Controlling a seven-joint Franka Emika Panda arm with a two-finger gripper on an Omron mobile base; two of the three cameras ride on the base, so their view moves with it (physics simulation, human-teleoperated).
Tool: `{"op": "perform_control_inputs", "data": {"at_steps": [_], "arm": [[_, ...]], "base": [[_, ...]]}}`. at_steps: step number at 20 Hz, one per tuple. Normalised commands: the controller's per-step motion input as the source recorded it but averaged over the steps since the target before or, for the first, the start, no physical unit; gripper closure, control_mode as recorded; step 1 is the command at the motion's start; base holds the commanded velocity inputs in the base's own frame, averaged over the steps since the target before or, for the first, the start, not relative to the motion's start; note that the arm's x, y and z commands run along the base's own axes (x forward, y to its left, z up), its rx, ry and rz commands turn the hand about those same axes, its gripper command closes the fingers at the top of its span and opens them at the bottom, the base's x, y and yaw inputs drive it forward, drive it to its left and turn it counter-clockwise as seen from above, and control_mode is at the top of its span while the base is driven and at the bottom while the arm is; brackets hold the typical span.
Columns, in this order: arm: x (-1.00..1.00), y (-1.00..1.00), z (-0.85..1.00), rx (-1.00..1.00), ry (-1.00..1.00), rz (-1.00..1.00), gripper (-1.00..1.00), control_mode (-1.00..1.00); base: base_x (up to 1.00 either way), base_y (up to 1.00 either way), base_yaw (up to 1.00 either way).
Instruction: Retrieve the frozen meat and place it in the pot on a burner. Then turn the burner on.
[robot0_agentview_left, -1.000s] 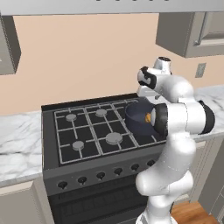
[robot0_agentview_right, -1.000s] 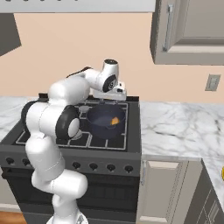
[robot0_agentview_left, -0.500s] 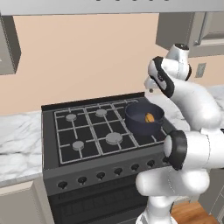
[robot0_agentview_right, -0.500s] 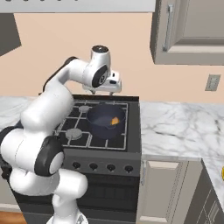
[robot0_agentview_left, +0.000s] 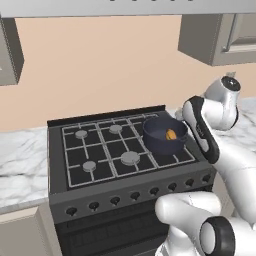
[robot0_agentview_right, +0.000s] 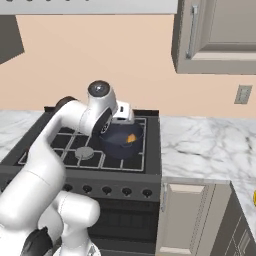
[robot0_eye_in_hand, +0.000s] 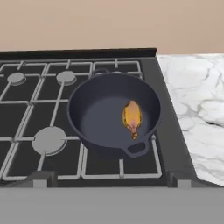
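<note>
Now, left base: pot (robot0_agentview_left: 164, 136) sits on the stove's (robot0_agentview_left: 100, 150) right grates; meat (robot0_agentview_left: 171, 134) lies inside it; arm (robot0_agentview_left: 210, 130) beside it to the right.
Right base: meat (robot0_agentview_right: 131, 138) in pot (robot0_agentview_right: 120, 140); arm hides part of the rim; knobs (robot0_agentview_right: 106, 190) on the front panel.
Hand: meat (robot0_eye_in_hand: 132, 117) right of centre on the pot's (robot0_eye_in_hand: 87, 109) floor; gripper probably spread wide, tips barely visible; marble counter (robot0_eye_in_hand: 192, 109) at right.

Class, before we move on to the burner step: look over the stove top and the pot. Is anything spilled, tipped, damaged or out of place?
Nothing stands out. The pot sits upright on the stove's right side, level on the grate. The frozen meat lies inside it, right of centre, nothing spilled around it. The marble counter beside the stove looks clean.
</note>
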Motion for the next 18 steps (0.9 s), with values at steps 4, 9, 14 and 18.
{"op": "perform_control_inputs", "data": {"at_steps": [4,9,14,18], "arm": [[0.00,0.00,0.00,0.00,0.00,0.00,-1.00,-1.00],[0.00,0.00,0.00,0.00,0.00,0.00,-1.00,-1.00],[-0.18,-0.01,0.00,0.00,0.00,0.00,-1.00,-1.00],[-0.85,-0.19,0.00,0.00,0.00,-0.02,-1.00,-1.00]], "base": [[0.00,0.00,0.00],[0.00,0.00,0.00],[0.00,0.00,0.00],[0.00,0.00,0.00]]}}
